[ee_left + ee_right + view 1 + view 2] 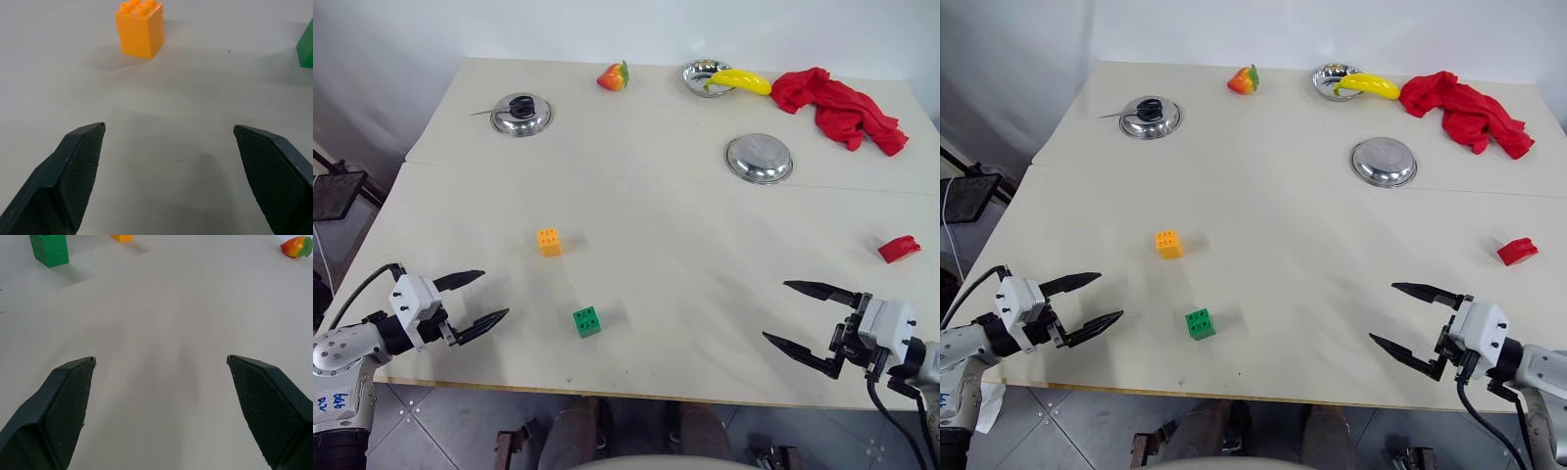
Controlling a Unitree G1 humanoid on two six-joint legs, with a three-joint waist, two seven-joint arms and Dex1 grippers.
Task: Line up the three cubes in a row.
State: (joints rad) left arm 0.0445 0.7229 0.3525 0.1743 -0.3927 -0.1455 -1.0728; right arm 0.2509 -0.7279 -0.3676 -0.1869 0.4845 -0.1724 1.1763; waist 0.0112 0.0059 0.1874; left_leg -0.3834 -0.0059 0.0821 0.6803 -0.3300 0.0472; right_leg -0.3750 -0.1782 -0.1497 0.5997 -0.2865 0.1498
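Note:
An orange-yellow cube (549, 241) stands upright left of the table's middle. The green cube (586, 321) sits nearer the front edge, a little to its right. Far off at the right edge lies the red cube (899, 249), tipped on its side. My left gripper (483, 298) hovers open over the front left corner, left of the green cube, holding nothing. At the front right my right gripper (779, 312) is open and empty too, well short of the red cube. The left wrist view looks at the orange-yellow cube (139, 28) beyond the open fingers.
Along the back stand a toy strawberry (614, 76), a steel lid (521, 114), a bowl (701, 70) with a banana (740, 80), an upturned steel bowl (759, 158) and a red cloth (840, 108). The table's front edge (636, 394) runs close under both grippers.

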